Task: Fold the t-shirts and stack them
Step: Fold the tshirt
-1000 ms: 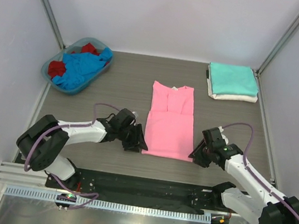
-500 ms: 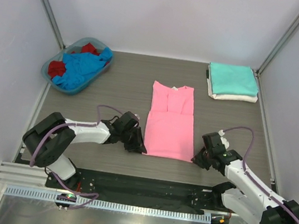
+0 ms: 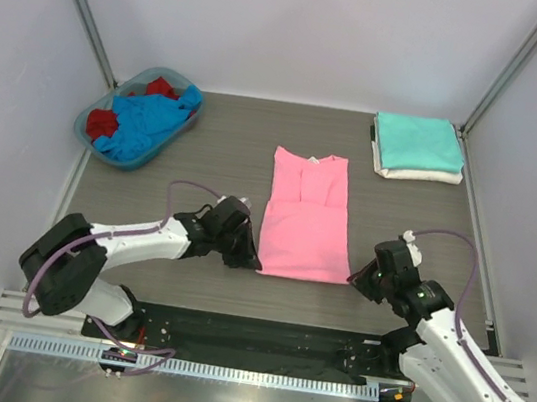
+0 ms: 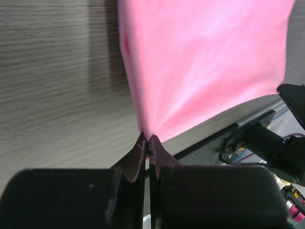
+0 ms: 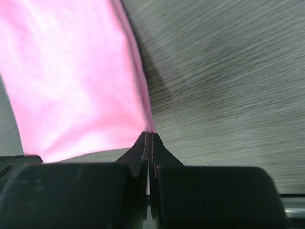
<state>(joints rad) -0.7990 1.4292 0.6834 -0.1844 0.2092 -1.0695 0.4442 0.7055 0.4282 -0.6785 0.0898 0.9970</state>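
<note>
- Two grippers are on the cloth right now, one at each near corner of the pink t-shirt [image 3: 308, 217]. It lies flat in the middle of the table [image 3: 223, 164] except for the slightly lifted near hem, collar end toward the far wall. The sleeves look tucked in, so it reads as a long narrow rectangle.
- My left gripper [image 3: 248, 257] sits at the shirt's near left corner. On the left wrist cam the fingers are pressed together with the pink corner pinched between the tips, and the cloth pulls into a little peak there.
- My right gripper [image 3: 356, 278] is at the near right corner, same deal. The right wrist cam shows the jaws squeezed together on the hem corner, with the fabric drawn to a point at the tips.
- From the top view, the near hem runs pretty straight between the two pinches.
- In the far right corner, the teal t-shirt [image 3: 417, 140] is folded and sits on top of a folded white t-shirt [image 3: 416, 173]. Only the white one's near and left edges peek out.
- In the far left corner, the basket [image 3: 80, 122] has a crumpled blue t-shirt [image 3: 144, 122] heaped in it.
- The red t-shirt [image 3: 103, 122] shows in that basket in two spots, one at the left and one at the far end. I can't tell if that's one garment or two.
- The stack and the basket are well apart from the pink one and from both arms.
</note>
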